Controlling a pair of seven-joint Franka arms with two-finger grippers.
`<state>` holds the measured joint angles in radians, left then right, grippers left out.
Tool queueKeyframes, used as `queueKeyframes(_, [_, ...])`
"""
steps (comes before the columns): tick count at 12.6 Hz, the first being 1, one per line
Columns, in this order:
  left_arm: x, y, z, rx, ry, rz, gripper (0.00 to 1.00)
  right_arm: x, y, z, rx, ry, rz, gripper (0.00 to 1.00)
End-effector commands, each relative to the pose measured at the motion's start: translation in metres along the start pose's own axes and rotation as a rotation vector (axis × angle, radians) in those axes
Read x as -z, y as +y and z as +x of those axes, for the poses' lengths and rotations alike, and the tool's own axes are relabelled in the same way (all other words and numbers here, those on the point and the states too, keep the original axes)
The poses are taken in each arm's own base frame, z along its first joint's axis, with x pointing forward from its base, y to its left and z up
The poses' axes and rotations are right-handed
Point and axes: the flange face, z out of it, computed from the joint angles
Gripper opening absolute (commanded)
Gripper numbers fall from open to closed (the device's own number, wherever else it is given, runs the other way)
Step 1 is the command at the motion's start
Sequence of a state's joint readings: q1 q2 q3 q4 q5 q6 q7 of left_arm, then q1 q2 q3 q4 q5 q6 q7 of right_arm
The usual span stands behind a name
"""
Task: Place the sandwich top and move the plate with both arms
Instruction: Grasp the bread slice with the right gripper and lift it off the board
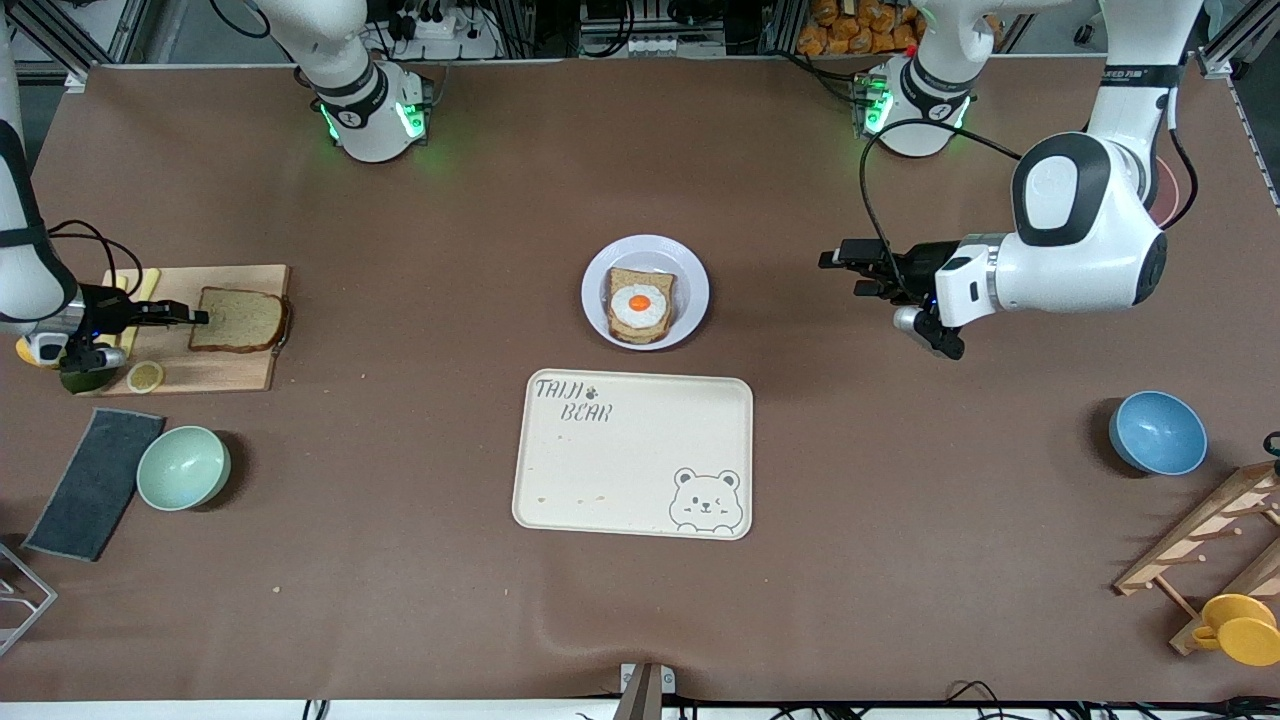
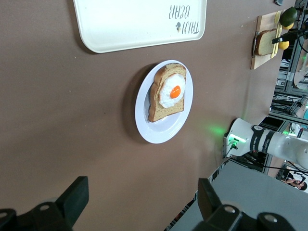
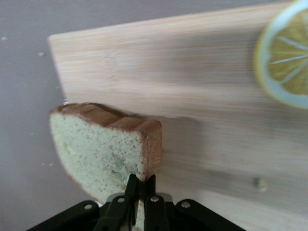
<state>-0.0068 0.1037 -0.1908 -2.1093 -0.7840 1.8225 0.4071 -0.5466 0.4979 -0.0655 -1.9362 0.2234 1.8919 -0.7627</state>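
The sandwich top (image 1: 238,320), a plain bread slice, is over the wooden cutting board (image 1: 220,375) at the right arm's end of the table. My right gripper (image 1: 200,317) is shut on its crust edge; the right wrist view shows the slice (image 3: 103,154) pinched between the fingers (image 3: 141,185), just above the board. The pale plate (image 1: 695,290) stands mid-table and holds a bread slice with a fried egg (image 1: 640,305). My left gripper (image 1: 840,272) is open and empty, hovering over bare table beside the plate, toward the left arm's end. The plate (image 2: 144,120) also shows in the left wrist view.
A cream bear-printed tray (image 1: 632,455) lies nearer the front camera than the plate. A lemon slice (image 1: 145,376) lies on the board. A mint bowl (image 1: 183,467) and dark cloth (image 1: 95,483) sit near it. A blue bowl (image 1: 1157,432), wooden rack (image 1: 1215,540) and yellow cup (image 1: 1240,625) are at the left arm's end.
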Motion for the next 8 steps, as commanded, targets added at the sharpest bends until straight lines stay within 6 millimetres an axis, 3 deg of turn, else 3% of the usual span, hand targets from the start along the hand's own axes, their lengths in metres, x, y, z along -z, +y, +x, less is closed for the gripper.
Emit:
queueKeyframes(1, [-0.003, 0.001, -0.008, -0.003, 0.028, -0.040, 1.00, 0.023, -0.038, 0.010, -0.012, -0.038, 0.035, 0.00])
queueKeyframes(4, [-0.030, -0.019, -0.021, -0.069, 0.042, -0.130, 1.00, 0.024, -0.091, 0.031, -0.004, -0.099, 0.053, 0.00])
queueKeyframes(8, [-0.038, -0.039, -0.017, -0.090, 0.086, -0.140, 1.00, -0.002, -0.206, 0.072, -0.056, -0.181, 0.139, 0.00])
